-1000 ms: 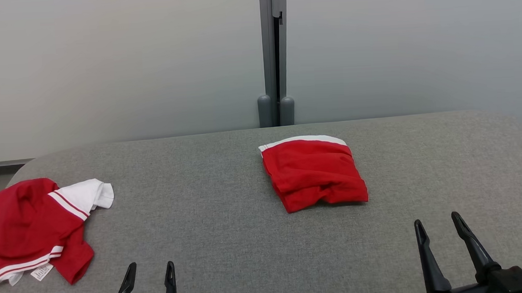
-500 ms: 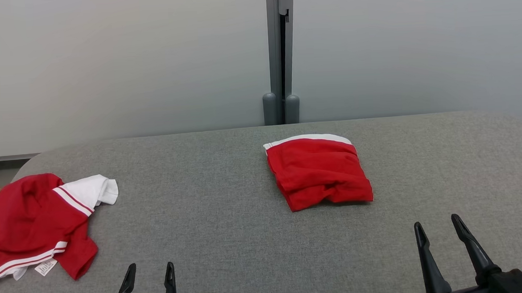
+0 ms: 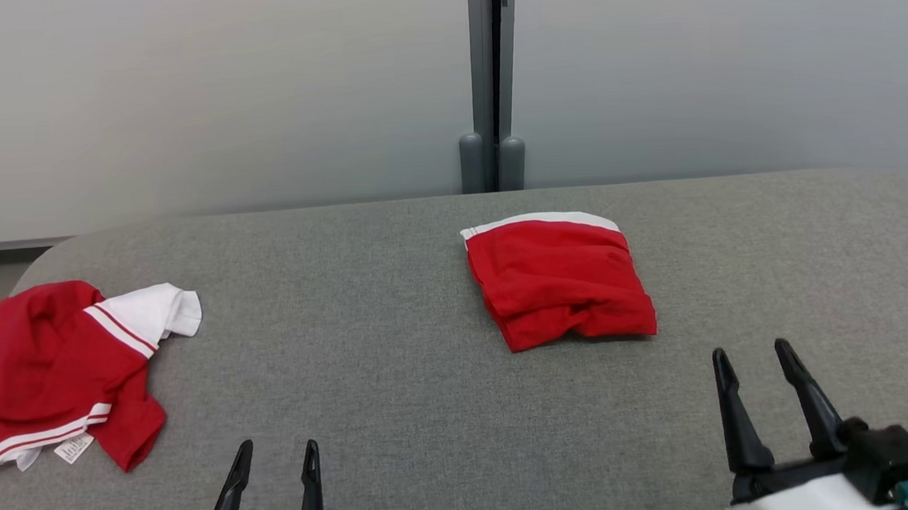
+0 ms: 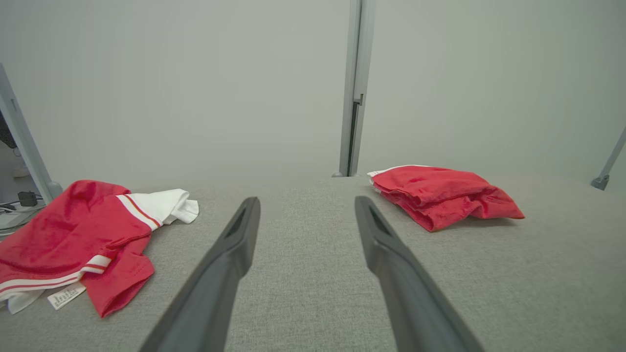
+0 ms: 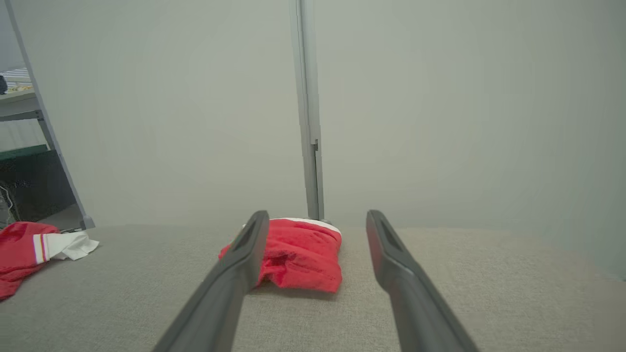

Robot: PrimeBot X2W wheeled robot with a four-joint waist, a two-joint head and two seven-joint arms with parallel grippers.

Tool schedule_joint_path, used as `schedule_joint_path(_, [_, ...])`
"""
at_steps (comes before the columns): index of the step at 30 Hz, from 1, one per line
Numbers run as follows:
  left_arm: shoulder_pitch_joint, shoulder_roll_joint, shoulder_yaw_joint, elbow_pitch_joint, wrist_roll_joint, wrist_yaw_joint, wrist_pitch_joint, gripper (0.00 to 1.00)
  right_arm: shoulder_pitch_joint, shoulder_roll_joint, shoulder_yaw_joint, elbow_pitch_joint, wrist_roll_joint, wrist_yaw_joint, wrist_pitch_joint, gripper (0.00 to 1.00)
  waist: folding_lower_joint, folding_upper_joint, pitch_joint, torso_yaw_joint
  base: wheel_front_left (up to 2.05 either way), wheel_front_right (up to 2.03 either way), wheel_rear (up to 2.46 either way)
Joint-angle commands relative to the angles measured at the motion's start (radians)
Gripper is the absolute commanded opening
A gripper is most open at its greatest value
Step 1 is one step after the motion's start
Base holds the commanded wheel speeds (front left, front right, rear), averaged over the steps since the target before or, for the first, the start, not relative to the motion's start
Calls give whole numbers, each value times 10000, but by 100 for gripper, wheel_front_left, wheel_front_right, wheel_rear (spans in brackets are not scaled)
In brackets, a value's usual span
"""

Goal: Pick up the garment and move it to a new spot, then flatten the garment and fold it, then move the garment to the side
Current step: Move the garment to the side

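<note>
The head camera dipped and the right gripper (image 3: 750, 350) edged forward, jaws apart like the left gripper (image 3: 277, 446), towards the folded red cloth garment with white trim (image 3: 561, 288), untouched at the middle of the grey fabric table (image 3: 398, 367), so the sideways move looked next.

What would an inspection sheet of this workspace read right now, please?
Surface: grey fabric table, smooth.
Job's things: folded red garment centre-right; crumpled red-and-white garment at the left edge.
Clutter: nothing seen.
Grippers: left gripper and right gripper open, empty, over the near side.
Cables: adapter with cords beyond the table's left side.
Surroundings: pale partition panels joined by a grey post.
</note>
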Motion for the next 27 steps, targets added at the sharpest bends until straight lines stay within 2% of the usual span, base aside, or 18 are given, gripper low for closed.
schedule_joint_path(1, [-332,29,-128,41,-22,-103,1,100,-772,-21,74,371,661,-3,-10,100,0,-1,385,108,0,0,0])
schedule_joint_path(2, [-332,29,-128,41,-22,-103,1,100,-772,-21,74,371,661,-3,-10,100,0,-1,385,108,0,0,0])
schedule_joint_path(5, [-683,30,-401,71,-15,-247,2,100,-1825,-300,-33,1049,2021,-3,-8,100,0,-1,940,310,0,0,0])
schedule_joint_path(7, [-1133,27,-634,1,-20,-357,1,100,-2711,-692,218,1853,3447,-3,43,100,0,-1,1509,525,0,0,0])
schedule_joint_path(9, [-1560,24,-947,66,19,-495,1,100,-3750,-1405,755,2272,4963,-3,543,100,0,-1,2052,762,0,0,0])
schedule_joint_path(13, [-2434,27,-1371,-12,-156,-439,1,100,-5073,-2729,1338,2587,8099,-2,2307,100,0,-1,2930,1129,0,0,0])
schedule_joint_path(16, [-2917,30,-1609,-74,-278,-425,2,100,-5845,-3588,1451,2736,9877,-2,3926,100,0,-1,3530,1386,0,0,0])
schedule_joint_path(18, [-3183,30,-1751,-64,-358,-455,2,100,-6180,-4106,1498,2922,10552,-2,4854,100,0,-1,3843,1541,0,0,0])
schedule_joint_path(23, [-3671,29,-2060,29,-537,-602,2,100,-6838,-4914,1811,3423,11580,-2,6833,100,0,-1,4535,1846,0,0,0])
schedule_joint_path(27, [-3893,29,-2260,72,-616,-662,1,100,-7234,-5021,1910,3805,11734,-2,7312,100,0,-1,4853,1997,0,0,0])
